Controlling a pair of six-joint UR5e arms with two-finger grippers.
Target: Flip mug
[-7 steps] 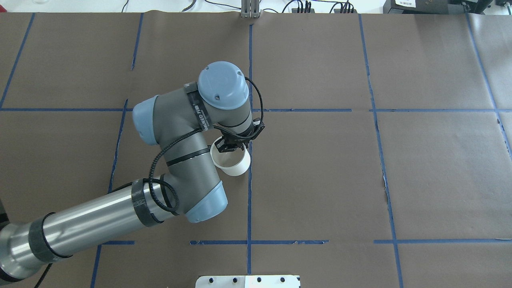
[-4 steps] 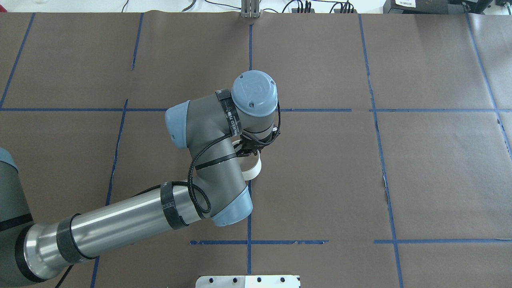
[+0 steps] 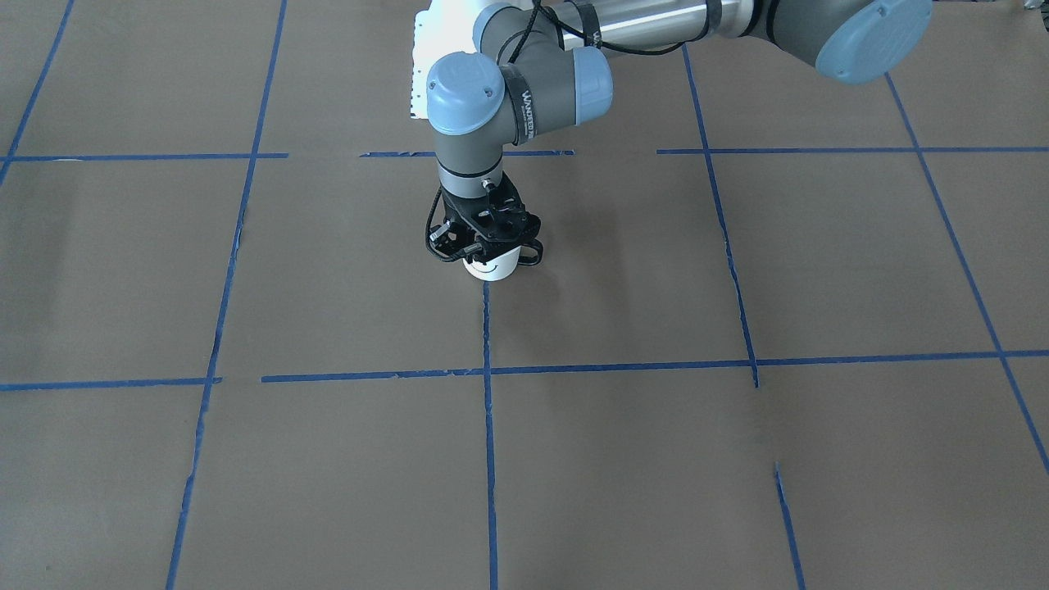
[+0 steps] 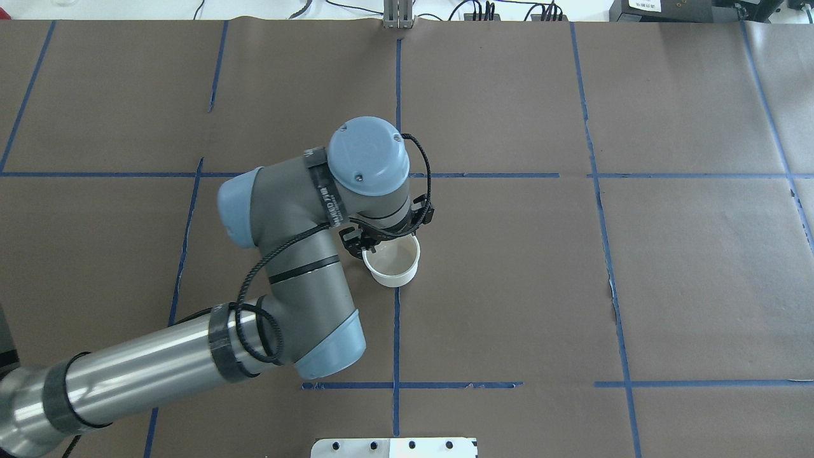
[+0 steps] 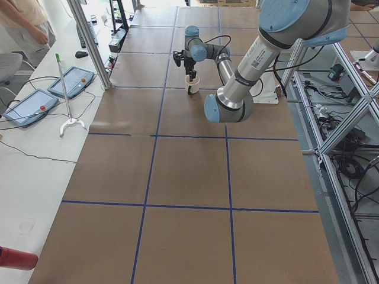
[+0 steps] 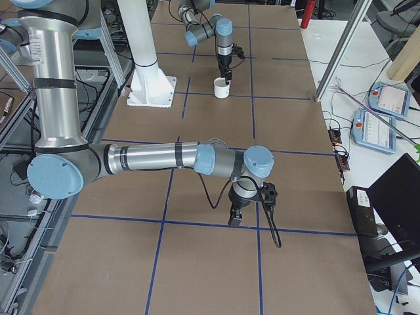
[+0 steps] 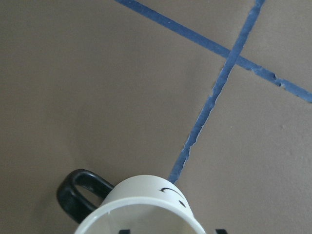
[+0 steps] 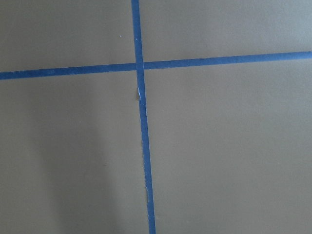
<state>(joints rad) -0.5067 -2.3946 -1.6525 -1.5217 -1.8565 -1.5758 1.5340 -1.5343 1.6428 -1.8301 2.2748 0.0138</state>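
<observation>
Mug (image 3: 490, 267) upright; left claw (image 3: 485, 247) astride its rim.

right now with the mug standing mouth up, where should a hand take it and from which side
Take the mug by its rim wall from straight above, one finger inside, one outside. It stands upright, mouth open to the top, so the thin wall is free to pinch. The dark loop handle is narrow and sticks out sideways, a poorer hold.
</observation>
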